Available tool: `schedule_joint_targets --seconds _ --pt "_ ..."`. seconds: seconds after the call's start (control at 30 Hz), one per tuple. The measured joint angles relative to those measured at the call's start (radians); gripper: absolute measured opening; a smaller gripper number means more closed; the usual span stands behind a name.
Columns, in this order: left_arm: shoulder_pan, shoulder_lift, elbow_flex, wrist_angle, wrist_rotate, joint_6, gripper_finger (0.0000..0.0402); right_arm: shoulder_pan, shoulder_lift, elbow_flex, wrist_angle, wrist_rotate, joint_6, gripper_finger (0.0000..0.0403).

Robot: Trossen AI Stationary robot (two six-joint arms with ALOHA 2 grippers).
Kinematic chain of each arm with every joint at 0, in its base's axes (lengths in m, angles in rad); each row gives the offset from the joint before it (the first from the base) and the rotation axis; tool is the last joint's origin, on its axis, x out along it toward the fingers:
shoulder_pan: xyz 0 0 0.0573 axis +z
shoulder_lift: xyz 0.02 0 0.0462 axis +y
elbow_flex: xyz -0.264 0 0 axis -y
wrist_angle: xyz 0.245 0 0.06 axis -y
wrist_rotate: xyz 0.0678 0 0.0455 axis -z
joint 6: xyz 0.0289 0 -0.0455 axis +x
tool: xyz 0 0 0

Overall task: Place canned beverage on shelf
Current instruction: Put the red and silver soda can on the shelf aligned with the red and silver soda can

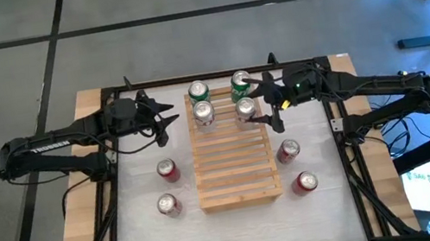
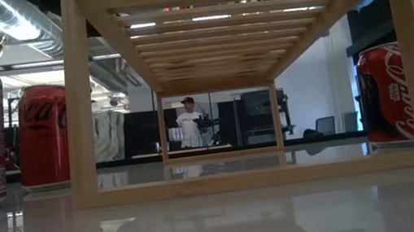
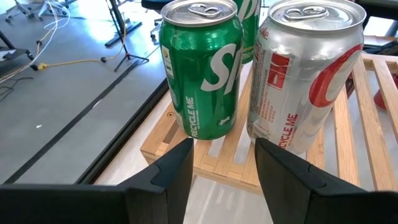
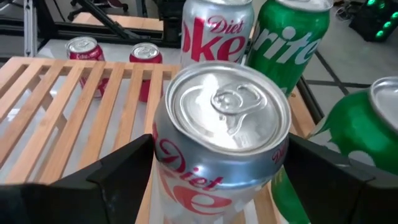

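Grey concrete flooring is surrounding a white desk [image 1: 150, 228] with wooden edges, and tripod stands and cables are lying on the floor beyond its far side. At the desk's middle the shelf [image 1: 237, 174], a rack of pale bamboo slats, is carrying four cans along its far end: two green Sprite cans [image 1: 199, 92] in the far row and two silver Diet Coke cans, one on the left [image 1: 203, 114] and one on the right [image 1: 245, 108], just nearer. The right hand [image 1: 263, 104] is straddling the right Diet Coke can, its fingers apart on either side and not visibly pressing the metal; the can appears to be standing on the slats. The left hand [image 1: 169, 116] is hovering just beside the shelf's far left corner, fingers apart and holding nothing. Four red Coca-Cola cans are waiting on the desk, two left of the shelf [image 1: 168, 170] and two right of it [image 1: 288, 151]. By this count the task seems about half done: four cans shelved, four left to move. Seen from desk level, the shelf's open frame is revealing a person standing far back in the room, among dark equipment.
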Motion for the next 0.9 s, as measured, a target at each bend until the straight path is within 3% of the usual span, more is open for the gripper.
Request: schedule_joint_targets --seconds 0.4,0.9 --pt "0.000 0.000 0.000 0.000 0.000 0.000 0.0163 0.001 0.000 0.000 0.000 0.093 0.001 0.0340" --pt "0.000 0.000 0.000 0.000 0.000 0.000 0.0163 0.001 0.000 0.000 0.000 0.090 0.000 0.0340"
